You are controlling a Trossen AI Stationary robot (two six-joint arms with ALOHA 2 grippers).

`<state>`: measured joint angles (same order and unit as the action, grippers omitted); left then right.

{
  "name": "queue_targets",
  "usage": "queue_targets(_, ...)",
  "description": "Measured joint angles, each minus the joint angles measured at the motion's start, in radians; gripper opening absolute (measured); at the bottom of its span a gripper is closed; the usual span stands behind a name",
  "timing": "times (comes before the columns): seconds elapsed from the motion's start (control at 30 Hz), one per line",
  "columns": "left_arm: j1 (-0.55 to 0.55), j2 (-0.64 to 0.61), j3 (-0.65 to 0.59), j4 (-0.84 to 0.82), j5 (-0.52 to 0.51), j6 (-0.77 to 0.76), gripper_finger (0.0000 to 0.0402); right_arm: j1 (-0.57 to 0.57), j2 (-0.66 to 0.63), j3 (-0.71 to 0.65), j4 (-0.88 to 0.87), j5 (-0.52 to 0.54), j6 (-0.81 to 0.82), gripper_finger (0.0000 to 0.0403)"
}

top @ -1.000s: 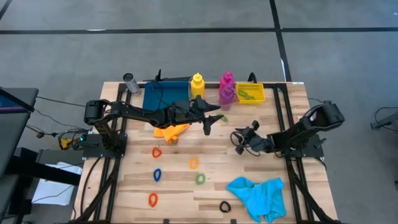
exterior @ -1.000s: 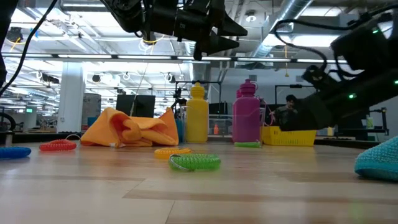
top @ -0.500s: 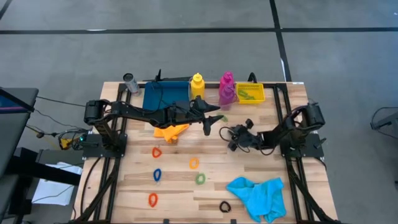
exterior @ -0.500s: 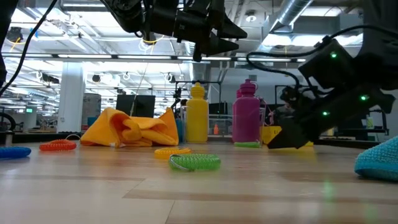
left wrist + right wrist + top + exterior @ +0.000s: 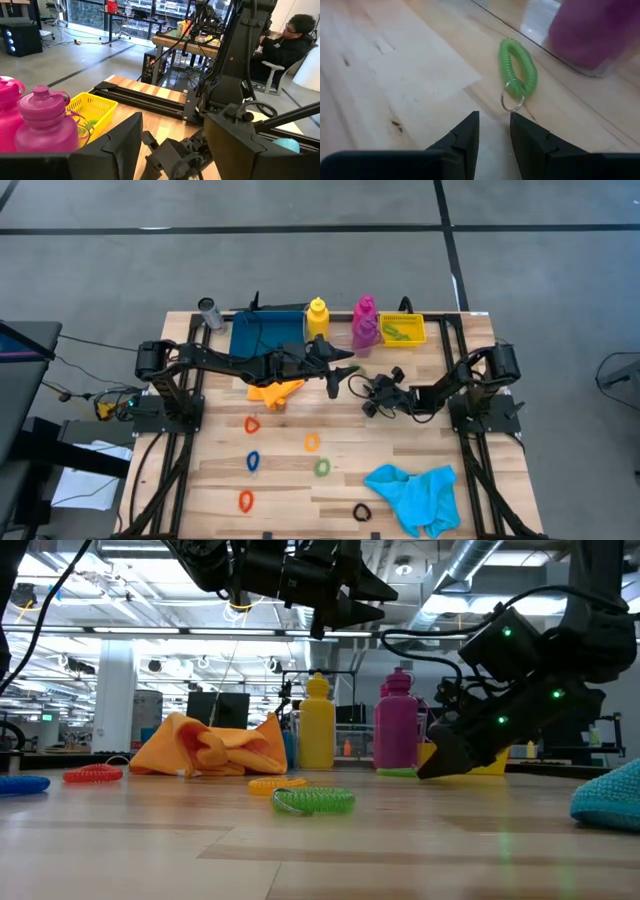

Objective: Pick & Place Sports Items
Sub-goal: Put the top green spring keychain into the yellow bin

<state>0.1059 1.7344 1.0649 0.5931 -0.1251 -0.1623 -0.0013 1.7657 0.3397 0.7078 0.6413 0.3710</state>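
A small green coiled ring (image 5: 518, 71) with a metal key loop (image 5: 512, 102) lies flat on the table by the foot of the magenta bottle (image 5: 365, 320). My right gripper (image 5: 494, 129) slants down just short of the ring, open by a narrow gap with nothing between its fingers; from above it shows at mid-table (image 5: 367, 396). My left gripper (image 5: 338, 376) hangs level and open high above the table, holding nothing. The yellow bottle (image 5: 317, 318) stands upright beside the magenta one. The orange cloth (image 5: 273, 391) lies heaped under the left arm, and the cyan cloth (image 5: 415, 492) lies near the front right.
The blue tray (image 5: 267, 335) and the small yellow bin (image 5: 402, 329) sit along the far edge. Several other coloured rings lie on the near half of the table, among them orange (image 5: 312, 442), green (image 5: 322, 467) and blue (image 5: 253, 461) ones. A person sits beyond the table (image 5: 295, 35).
My right gripper has swung toward the table's left and far side, toward the green ring by the magenta bottle. It has sunk lower and tipped further down. The left arm has kept still.
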Motion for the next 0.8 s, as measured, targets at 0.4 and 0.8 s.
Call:
queue_targets(0.4,0.000,0.000,0.000,-0.010,0.000,0.000,0.0209,-0.046,0.000,0.000,0.006,0.004,0.012,0.0102)
queue_targets(0.8,0.000,0.000,0.000,-0.009,0.000,0.000,0.0209,-0.110,0.000,0.000,0.045,-0.094,-0.034,0.0102)
